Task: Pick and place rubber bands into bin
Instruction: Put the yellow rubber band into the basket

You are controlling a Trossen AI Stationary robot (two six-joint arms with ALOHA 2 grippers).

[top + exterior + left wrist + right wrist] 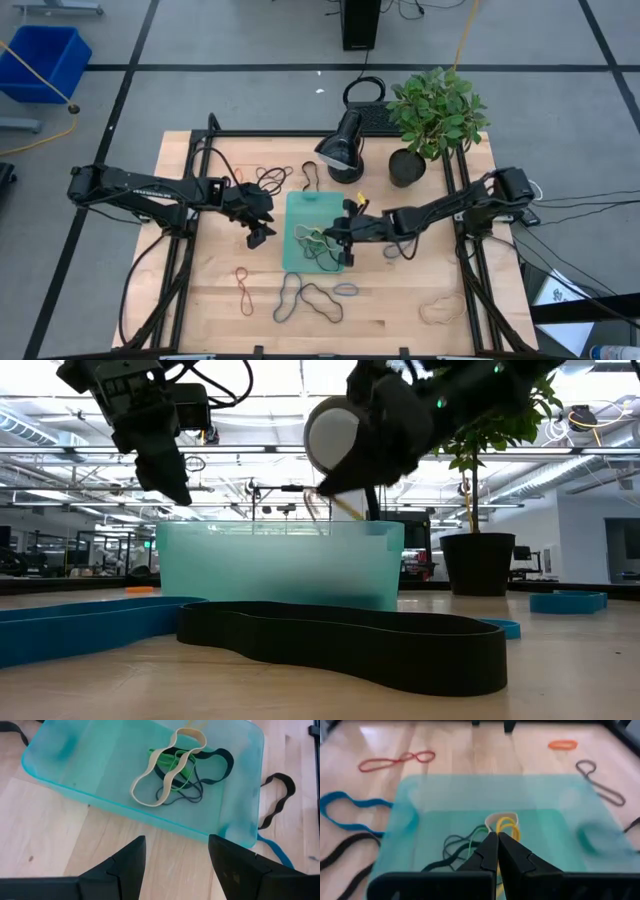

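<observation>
Black band (pixel 345 645): nearest, limp, light; pinch one strand.
Right gripper (pixel 497 840): clamped on yellow band (pixel 507 826) over bin (pixel 295 205).
Left gripper (pixel 176 856): wide, empty.

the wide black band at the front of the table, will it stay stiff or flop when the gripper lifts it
Probably floppy: the wide black band stands on edge in a wavy, pinched loop, so it would likely sag from one grip point. It looks thin, so probably light. Standing on edge on the table, it may be easy to pinch.
</observation>
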